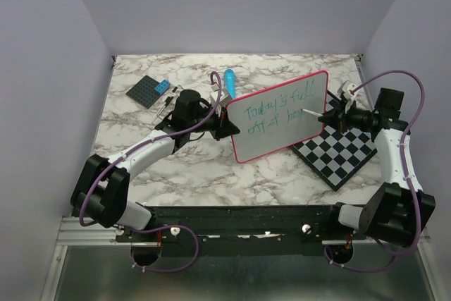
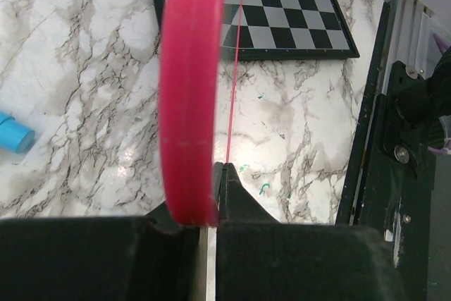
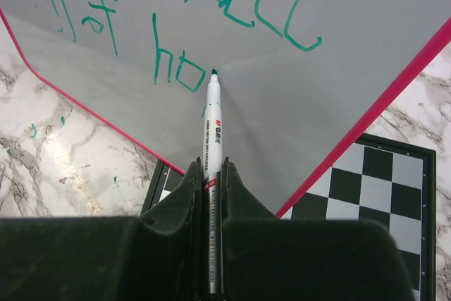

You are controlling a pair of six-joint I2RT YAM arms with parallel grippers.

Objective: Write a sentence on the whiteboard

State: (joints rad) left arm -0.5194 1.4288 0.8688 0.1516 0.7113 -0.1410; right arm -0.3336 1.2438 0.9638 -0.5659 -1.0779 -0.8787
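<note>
The whiteboard (image 1: 269, 139), white with a pink-red rim, is held tilted up off the table. My left gripper (image 1: 231, 128) is shut on its left edge; in the left wrist view the rim (image 2: 187, 89) runs edge-on between my left gripper's (image 2: 211, 188) jaws. The sentence (image 1: 275, 107) is green handwriting in two lines, the lower one ending in "ho" (image 3: 173, 68). My right gripper (image 1: 325, 118) (image 3: 212, 167) is shut on a white marker (image 3: 211, 132), and the marker's green tip touches the whiteboard (image 3: 317, 118) just right of the last letter.
A black-and-white chessboard (image 1: 340, 154) (image 2: 282, 19) (image 3: 384, 195) lies flat under the board's right side. A blue cylindrical object (image 1: 229, 79) (image 2: 13, 133) lies behind the board. A dark grey studded plate (image 1: 148, 91) with a blue piece sits at the back left. Small green marks dot the marble table (image 2: 265, 189).
</note>
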